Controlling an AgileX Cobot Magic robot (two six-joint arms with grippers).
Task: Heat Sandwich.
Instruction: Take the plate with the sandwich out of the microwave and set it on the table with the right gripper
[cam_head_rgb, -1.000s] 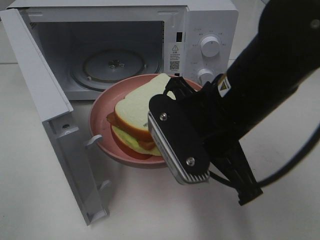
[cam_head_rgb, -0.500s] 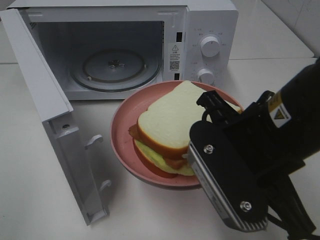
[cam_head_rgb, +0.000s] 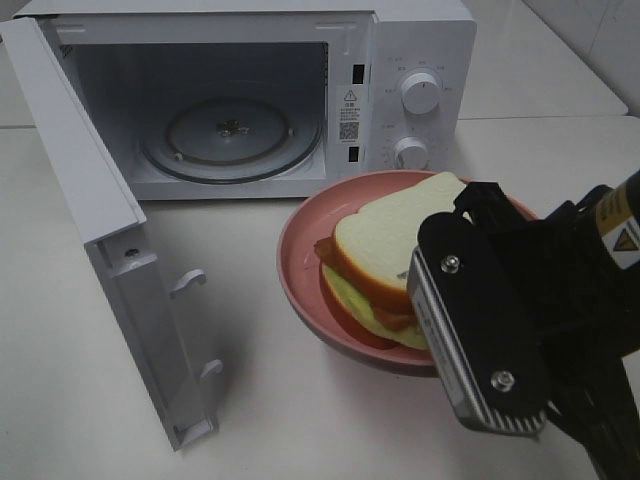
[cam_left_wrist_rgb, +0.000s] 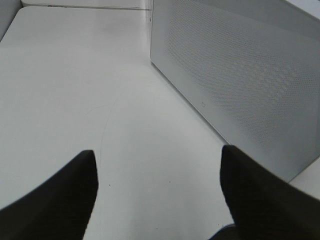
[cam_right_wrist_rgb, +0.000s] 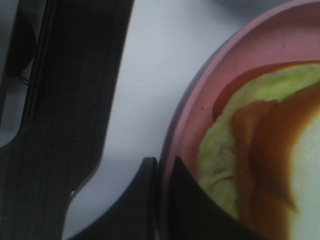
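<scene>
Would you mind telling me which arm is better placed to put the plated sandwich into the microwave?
Right: its gripper is shut on the pink plate rim carrying the sandwich, before the open microwave. The left gripper hangs open and empty beside the microwave's side.

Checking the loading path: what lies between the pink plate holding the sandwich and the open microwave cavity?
Only bare white tabletop separates the round pink plate from the white microwave's open cavity, seen in the exterior high view.

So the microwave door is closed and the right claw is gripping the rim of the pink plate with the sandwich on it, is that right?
Not quite. The microwave door is open, swung wide with the turntable visible inside, as the exterior high view shows. The rest holds: the right claw is shut on the rim of the pink plate, which carries the sandwich.
</scene>
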